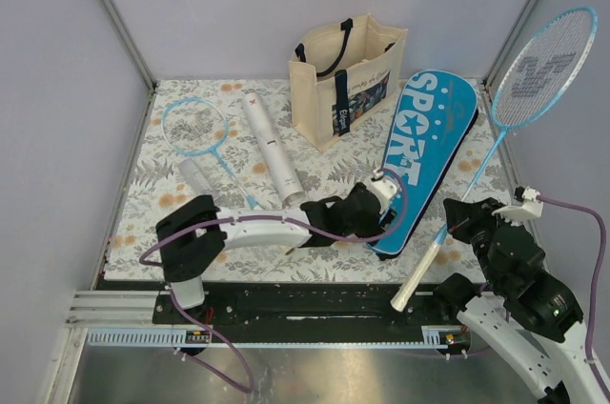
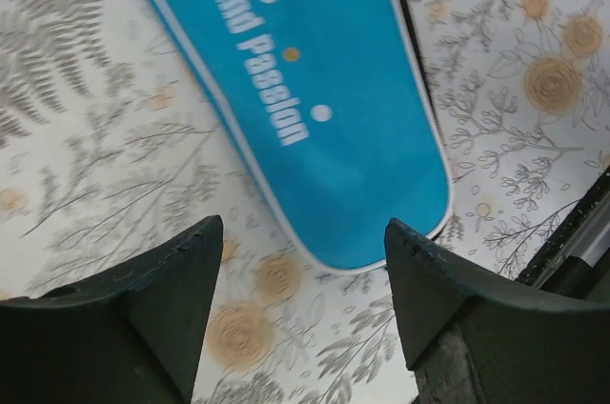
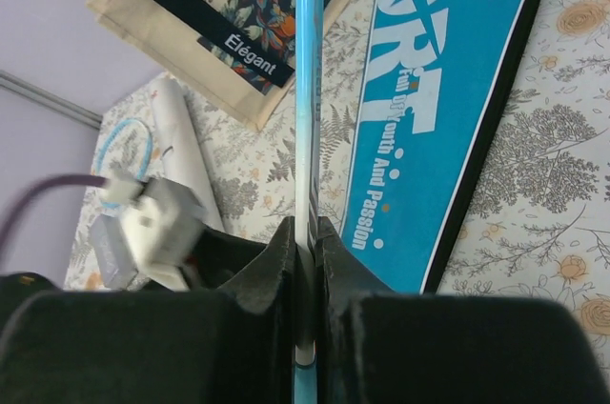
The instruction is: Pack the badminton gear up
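Two rackets: we see the first thin light-blue racket (image 1: 195,126) lying near the left rear corner of the table (image 1: 133,228), a long white tube (image 1: 271,149) beside it. A cream tote bag (image 1: 345,80) stands at the rear edge. Our left pincer (image 2: 300,226) gapes empty above the near tip of the blue racket-shaped "SPORT" case (image 1: 426,151). Our right pincer (image 3: 305,230) clamps the shaft of the second light-blue racket (image 1: 545,63), held up over the right edge.

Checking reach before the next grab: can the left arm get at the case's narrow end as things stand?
Probably yes: the left fingers hang open right over the case's narrow end, and nothing lies between them.
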Available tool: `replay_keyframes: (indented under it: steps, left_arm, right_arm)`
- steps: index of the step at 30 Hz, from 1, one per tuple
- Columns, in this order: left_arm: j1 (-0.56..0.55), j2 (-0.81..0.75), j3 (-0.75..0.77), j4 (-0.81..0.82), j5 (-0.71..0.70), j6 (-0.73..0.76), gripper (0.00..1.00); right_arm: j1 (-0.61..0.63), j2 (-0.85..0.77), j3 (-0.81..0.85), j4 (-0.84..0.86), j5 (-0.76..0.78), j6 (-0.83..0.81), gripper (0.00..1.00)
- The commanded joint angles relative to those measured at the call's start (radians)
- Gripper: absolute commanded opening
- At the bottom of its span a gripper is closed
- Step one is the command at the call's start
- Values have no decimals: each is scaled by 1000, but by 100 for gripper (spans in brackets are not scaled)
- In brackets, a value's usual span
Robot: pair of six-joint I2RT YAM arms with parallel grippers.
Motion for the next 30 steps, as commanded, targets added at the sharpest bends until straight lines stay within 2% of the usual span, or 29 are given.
replay_keyframes:
  steps: [1, 9, 21, 22, 24, 26, 27, 29, 30]
  left_arm:
    - [-83, 119, 91, 182, -43, 90, 71]
    - [-134, 288, 159, 282, -54, 90, 70]
    - [-141, 415, 197, 292, -72, 95, 67]
    - [-141, 418, 197, 290, -77, 95, 65]
    - [-141, 419, 199, 275, -105, 84, 50]
    - [-140, 403, 194, 247, -147, 61, 20]
    - [-137, 391, 188, 240, -167, 47, 12]
    - [-123, 354, 161, 242, -157, 23, 0]
    - [-112, 334, 142, 250, -142, 3, 0]
  right_arm:
    - [-4, -44, 75, 3, 8, 8, 0]
    - [-4, -101, 112, -12, 25, -12, 0]
    - [-3, -119, 109, -15, 54, -16, 0]
    - [-3, -119, 104, -14, 54, -16, 0]
    - [-4, -119, 90, 0, 49, -18, 0]
    - [-3, -113, 69, 15, 42, -16, 0]
    - [-3, -108, 58, 20, 37, -16, 0]
    - [-3, -85, 47, 28, 35, -19, 0]
    - [-3, -75, 43, 31, 35, -23, 0]
